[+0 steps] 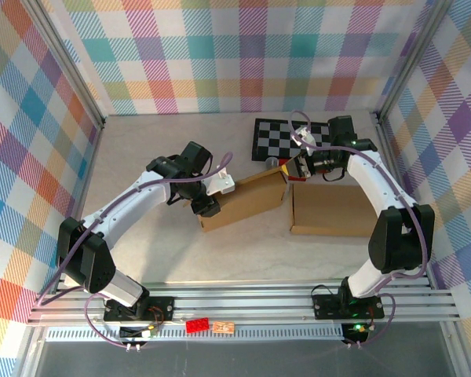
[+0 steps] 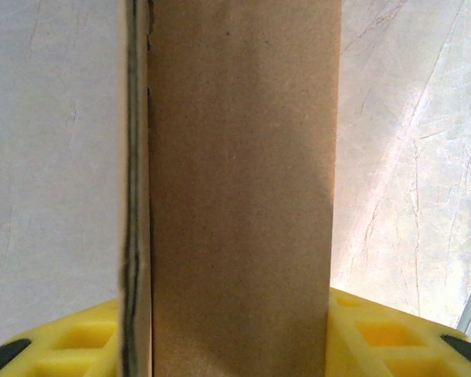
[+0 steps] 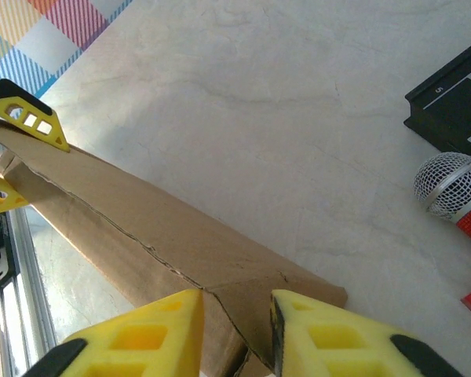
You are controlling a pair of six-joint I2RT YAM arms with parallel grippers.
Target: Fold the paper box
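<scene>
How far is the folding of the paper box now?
Done: the paper box has one folded ridge. In hand: the left gripper clamps one end, the right gripper straddles the other. Remaining: a cardboard panel beside it lies flat; no closed box yet.

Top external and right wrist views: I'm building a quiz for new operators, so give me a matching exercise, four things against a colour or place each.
Things:
1 paper box
2 checkerboard
3 microphone
4 small brick

Matches:
A black and white squares
B red, at the near edge between the arm bases
C plain brown
D silver mesh head

Pairs: 1-C, 2-A, 3-D, 4-B
</scene>
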